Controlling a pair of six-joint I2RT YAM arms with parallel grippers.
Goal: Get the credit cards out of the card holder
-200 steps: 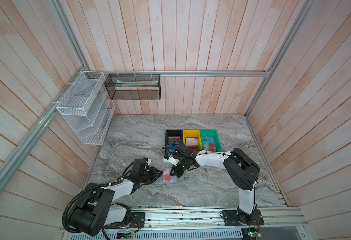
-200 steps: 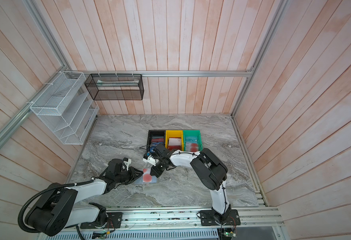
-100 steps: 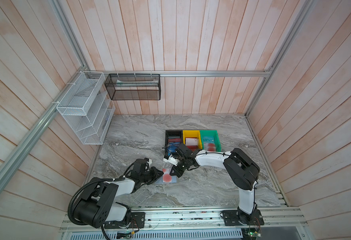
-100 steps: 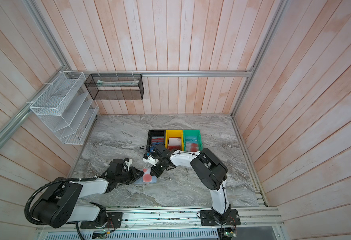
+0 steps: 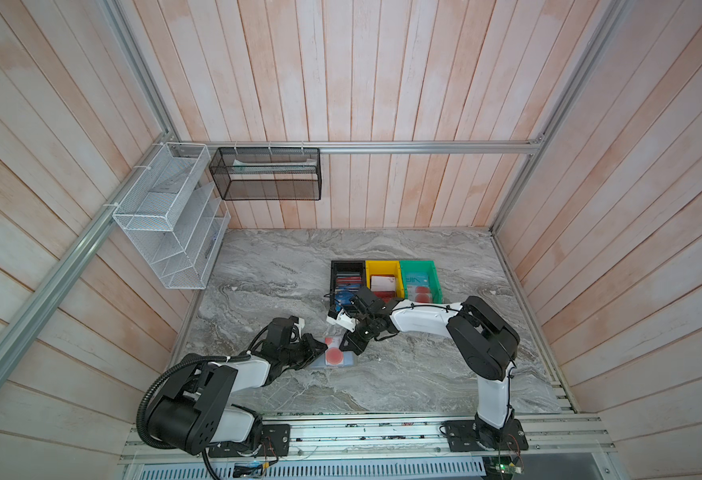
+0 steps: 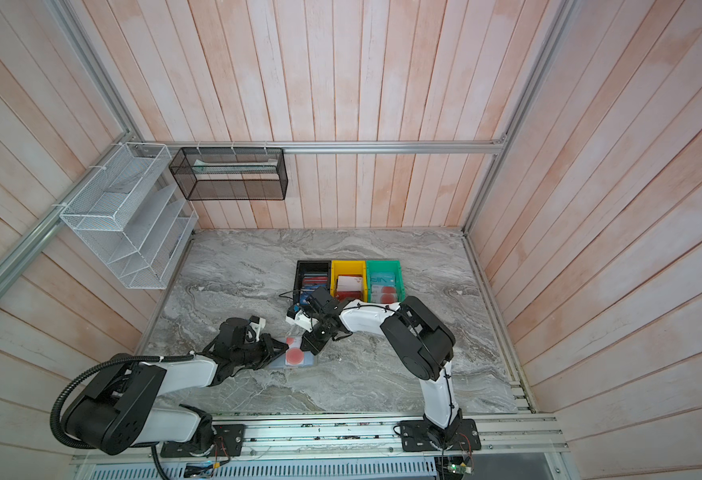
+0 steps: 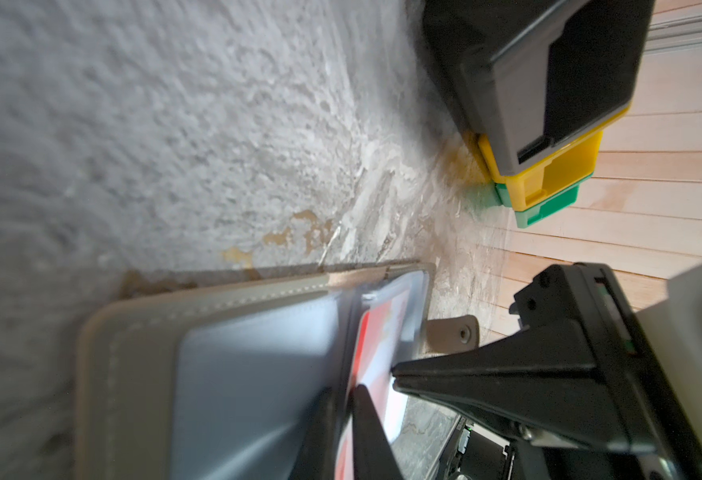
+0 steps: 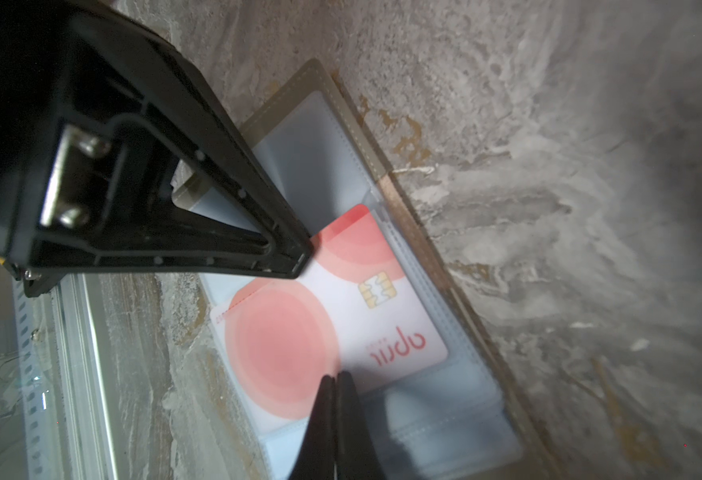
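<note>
The card holder (image 5: 350,362) lies open on the marble table, its grey-beige cover (image 7: 141,324) and clear sleeves facing up. A white credit card with red circles (image 8: 341,291) sits in a sleeve, one long edge sticking out. My left gripper (image 7: 343,399) is shut on that edge of the credit card (image 5: 333,354); in the right wrist view the tip of the left gripper (image 8: 301,259) meets the card between the two circles. My right gripper (image 8: 335,380) is shut with nothing held, its tips resting on the sleeve at the card's opposite side. In both top views the left gripper (image 6: 281,349) and right gripper (image 6: 308,348) flank the holder (image 6: 305,362).
Behind the holder stand a black bin (image 5: 347,264), a yellow bin (image 5: 382,264) and a green bin (image 5: 418,264) side by side, each with cards inside. A white wire rack (image 5: 166,216) and a black mesh basket (image 5: 266,174) hang on the walls.
My left gripper's jaws have closed further on the card's edge. My left arm's elbow has shifted a little to the right; my right arm and the holder stay where they were.
</note>
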